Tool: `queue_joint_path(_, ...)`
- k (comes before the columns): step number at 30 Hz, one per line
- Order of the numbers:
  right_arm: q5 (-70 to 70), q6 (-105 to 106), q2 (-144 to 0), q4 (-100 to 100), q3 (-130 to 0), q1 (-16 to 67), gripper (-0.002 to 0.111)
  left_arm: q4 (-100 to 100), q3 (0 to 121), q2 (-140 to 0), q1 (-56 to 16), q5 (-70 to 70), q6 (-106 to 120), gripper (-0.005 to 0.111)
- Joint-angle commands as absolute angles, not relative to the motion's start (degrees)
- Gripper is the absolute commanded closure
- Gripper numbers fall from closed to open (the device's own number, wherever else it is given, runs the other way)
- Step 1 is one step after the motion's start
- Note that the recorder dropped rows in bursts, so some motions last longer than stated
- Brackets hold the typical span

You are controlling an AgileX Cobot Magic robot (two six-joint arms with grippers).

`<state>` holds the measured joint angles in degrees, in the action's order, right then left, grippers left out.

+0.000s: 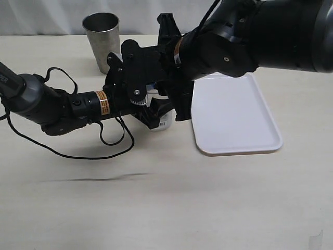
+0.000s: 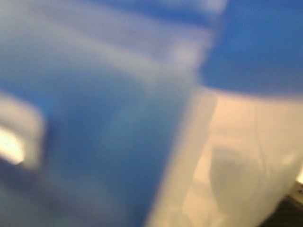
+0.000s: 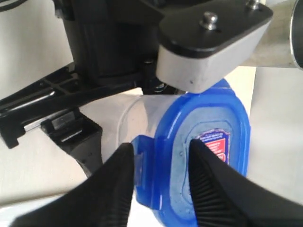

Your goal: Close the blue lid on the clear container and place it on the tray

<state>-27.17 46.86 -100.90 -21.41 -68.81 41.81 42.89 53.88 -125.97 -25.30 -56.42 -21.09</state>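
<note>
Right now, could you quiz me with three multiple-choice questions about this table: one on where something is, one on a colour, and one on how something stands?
1. Where is the clear container?
A. Beside the white tray, where the left arm and right arm meet
B. On the tray
C. On the floor

2. What colour is the lid?
A. Yellow
B. Blue
C. Green

3. How does the metal cup stand?
A. Upright, mouth up
B. On its side
C. Upside down

Answers:
1 A: the exterior view shows it just off the tray's left edge, with both arms around it.
2 B: the right wrist view shows a blue lid with a red-and-white sticker.
3 A: its open rim faces upward.
</note>
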Motion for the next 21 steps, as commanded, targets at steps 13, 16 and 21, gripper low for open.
queue_joint_path(13, -35.96, 38.49, -96.15, -8.1, -65.89, 41.38, 0.061, 47.32, 53.5, -126.51, -25.93, -56.06, -21.28, 0.107)
queue_joint_path(16, -35.86, 38.79, -94.27, -5.36, -65.89, 41.38, 0.061, 47.17, 53.5, -126.51, -25.93, -55.85, -21.28, 0.107)
queue_joint_path(21, -35.62, 38.5, -91.54, -3.17, -65.89, 41.13, 0.061, 47.07, 53.5, -126.51, -25.93, -55.58, -21.28, 0.107)
